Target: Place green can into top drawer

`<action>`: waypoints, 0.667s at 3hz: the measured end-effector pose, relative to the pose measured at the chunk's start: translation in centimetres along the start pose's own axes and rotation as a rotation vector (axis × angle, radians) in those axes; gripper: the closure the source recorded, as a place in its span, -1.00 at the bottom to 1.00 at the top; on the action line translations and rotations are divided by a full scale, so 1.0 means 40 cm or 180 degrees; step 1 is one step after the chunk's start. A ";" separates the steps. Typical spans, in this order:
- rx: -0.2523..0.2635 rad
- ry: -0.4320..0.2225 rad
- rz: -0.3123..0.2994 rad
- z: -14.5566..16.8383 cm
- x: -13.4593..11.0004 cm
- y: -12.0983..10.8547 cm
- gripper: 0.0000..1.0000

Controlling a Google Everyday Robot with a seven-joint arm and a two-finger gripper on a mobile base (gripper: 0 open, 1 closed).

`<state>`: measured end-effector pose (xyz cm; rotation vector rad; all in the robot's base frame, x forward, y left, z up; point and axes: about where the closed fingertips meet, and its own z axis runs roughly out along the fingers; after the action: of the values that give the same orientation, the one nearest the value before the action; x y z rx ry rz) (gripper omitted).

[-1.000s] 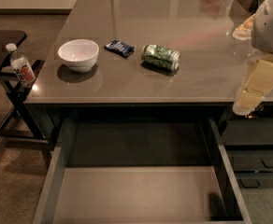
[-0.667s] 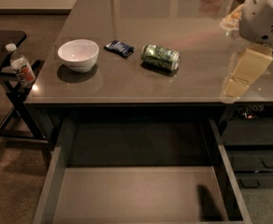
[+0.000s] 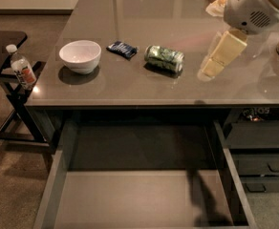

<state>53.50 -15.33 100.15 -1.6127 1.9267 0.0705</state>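
Observation:
The green can point(image 3: 164, 58) lies on its side on the grey table point(image 3: 177, 18), near the middle of its front half. The top drawer point(image 3: 139, 194) is pulled out below the table's front edge, and its flat grey bottom is bare. My gripper point(image 3: 215, 61) hangs from the white arm point(image 3: 254, 6) at the right. Its cream fingers point(image 3: 224, 50) point down and left over the table, a short way right of the can and apart from it. It holds nothing.
A white bowl point(image 3: 80, 56) and a small dark blue packet point(image 3: 122, 49) lie left of the can. A clear bottle with an orange label point(image 3: 21, 68) stands on a black side stand at the left. Small dark drawers with handles point(image 3: 268, 166) are at the lower right.
The arm and gripper have moved left and further over the table, from over its front edge at the right to close beside the can. The can, bowl and drawer have not moved.

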 end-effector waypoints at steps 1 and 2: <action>0.0009 -0.0019 0.0005 0.005 -0.002 -0.005 -1.00; 0.0091 -0.0045 0.0035 0.012 -0.003 -0.014 -1.00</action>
<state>54.21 -15.18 100.02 -1.5791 1.9178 0.0585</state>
